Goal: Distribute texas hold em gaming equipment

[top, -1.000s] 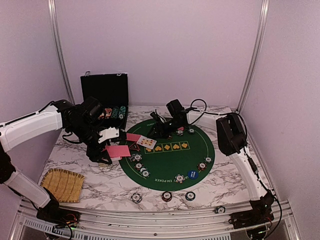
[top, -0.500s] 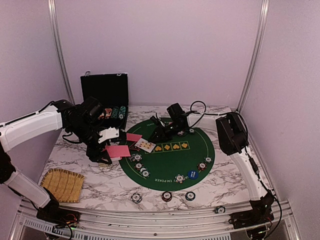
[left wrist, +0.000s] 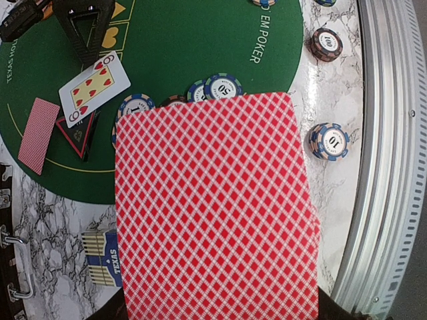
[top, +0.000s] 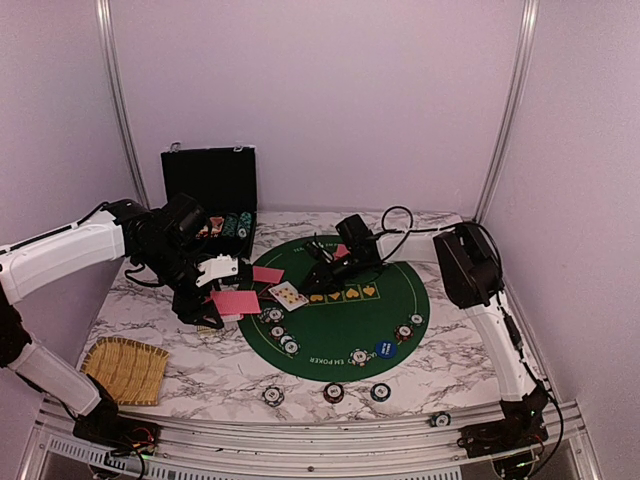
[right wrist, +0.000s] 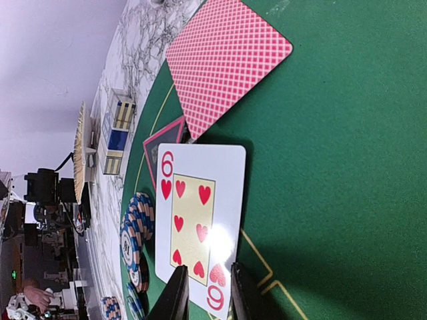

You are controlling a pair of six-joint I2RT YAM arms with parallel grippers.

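The left arm (top: 60, 255) bent in from the side, elbow raised, with the left gripper (top: 212, 308) angled down and clamped on a card (left wrist: 210, 207). The right arm (top: 490, 330) extended leftward, the right gripper (right wrist: 205, 297) low, its fingers (right wrist: 177, 293) narrowly apart.

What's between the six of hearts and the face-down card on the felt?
Right wrist view: dark triangular button, partly under the six of hearts, beside the face-down card.
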